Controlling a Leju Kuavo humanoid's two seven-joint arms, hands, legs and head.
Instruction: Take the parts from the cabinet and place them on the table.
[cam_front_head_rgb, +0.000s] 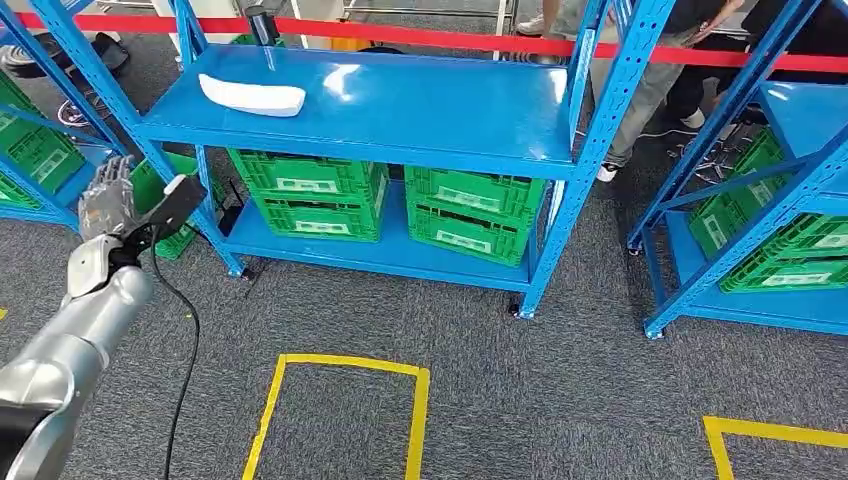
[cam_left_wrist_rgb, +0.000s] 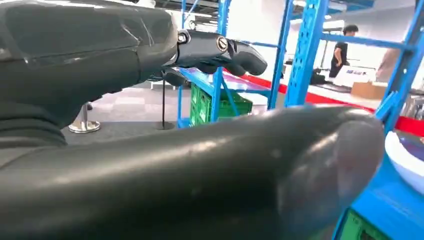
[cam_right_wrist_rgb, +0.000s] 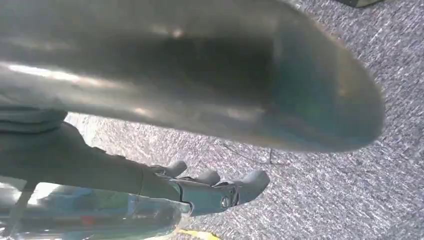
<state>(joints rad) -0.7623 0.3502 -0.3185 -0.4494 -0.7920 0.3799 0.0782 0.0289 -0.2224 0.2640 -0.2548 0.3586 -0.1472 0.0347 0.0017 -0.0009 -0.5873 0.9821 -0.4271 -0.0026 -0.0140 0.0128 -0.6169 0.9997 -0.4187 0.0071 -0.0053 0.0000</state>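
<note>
A white oblong part (cam_front_head_rgb: 252, 96) lies on the left of the top shelf (cam_front_head_rgb: 420, 110) of the blue cabinet. My left hand (cam_front_head_rgb: 105, 195) is raised beside the cabinet's left post, lower than the part and to its left, with fingers spread and nothing in it. In the left wrist view the thumb (cam_left_wrist_rgb: 250, 170) and fingers (cam_left_wrist_rgb: 220, 52) stand apart, with the white part (cam_left_wrist_rgb: 407, 157) on the blue shelf just beyond. My right hand (cam_right_wrist_rgb: 215, 187) hangs over grey carpet with its fingers extended, holding nothing.
Green crates (cam_front_head_rgb: 310, 190) fill the cabinet's lower shelf. A second blue rack (cam_front_head_rgb: 760, 200) with green crates stands at the right. People (cam_front_head_rgb: 650, 80) stand behind a red barrier tape (cam_front_head_rgb: 450, 38). Yellow tape squares (cam_front_head_rgb: 345, 365) mark the carpet in front.
</note>
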